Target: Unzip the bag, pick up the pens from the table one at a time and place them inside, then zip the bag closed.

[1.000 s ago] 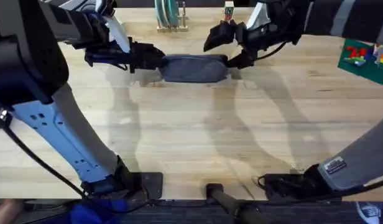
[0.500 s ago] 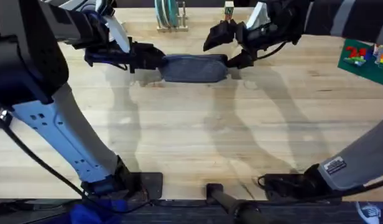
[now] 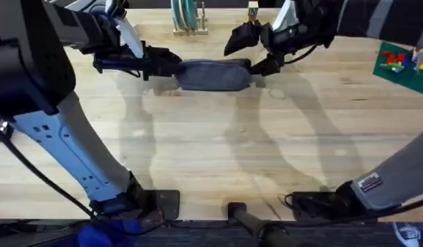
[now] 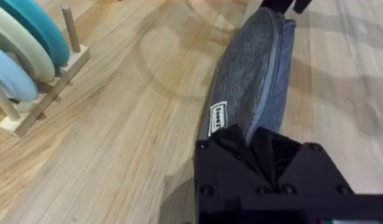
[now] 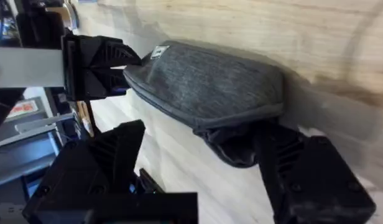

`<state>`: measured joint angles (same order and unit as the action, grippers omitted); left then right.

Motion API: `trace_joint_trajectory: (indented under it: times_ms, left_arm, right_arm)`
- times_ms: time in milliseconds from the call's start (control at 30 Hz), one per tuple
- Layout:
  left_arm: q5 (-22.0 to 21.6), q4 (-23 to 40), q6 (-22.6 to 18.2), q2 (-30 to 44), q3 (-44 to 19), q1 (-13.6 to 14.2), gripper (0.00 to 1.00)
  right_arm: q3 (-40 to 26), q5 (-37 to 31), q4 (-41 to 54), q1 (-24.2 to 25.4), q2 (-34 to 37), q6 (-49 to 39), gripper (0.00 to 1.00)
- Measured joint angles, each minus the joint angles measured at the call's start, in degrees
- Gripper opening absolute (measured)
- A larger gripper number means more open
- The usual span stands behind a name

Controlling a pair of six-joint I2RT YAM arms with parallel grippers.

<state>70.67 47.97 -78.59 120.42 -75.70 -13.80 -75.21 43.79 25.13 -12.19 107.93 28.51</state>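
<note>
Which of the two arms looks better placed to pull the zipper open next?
Probably the right. The left gripper is shut on one end of the bag, anchoring it, while the right gripper is open at the other end.

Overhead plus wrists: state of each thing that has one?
bag: zipped shut, lying on the table, held at one end
left gripper: shut on the bag's end by the label
right gripper: jaws open, one finger at the bag's other end
disc rack: upright, discs in its slots
</note>
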Motion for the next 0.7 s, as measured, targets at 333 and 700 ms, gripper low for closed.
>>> trace_joint_trajectory:
  times_ms: [333, 700]
  left_arm:
    - [0.0, -0.9, 0.7, 0.0, 0.0, 0.0, 0.041]
    - [0.0, -1.0, 1.5, 0.0, 0.0, 0.0, 0.041]
  right_arm:
    - [-0.8, 2.7, 1.6, 0.0, -4.8, 0.0, 0.996]
    - [-1.9, 4.4, 1.8, -0.1, -6.9, 0.0, 0.996]
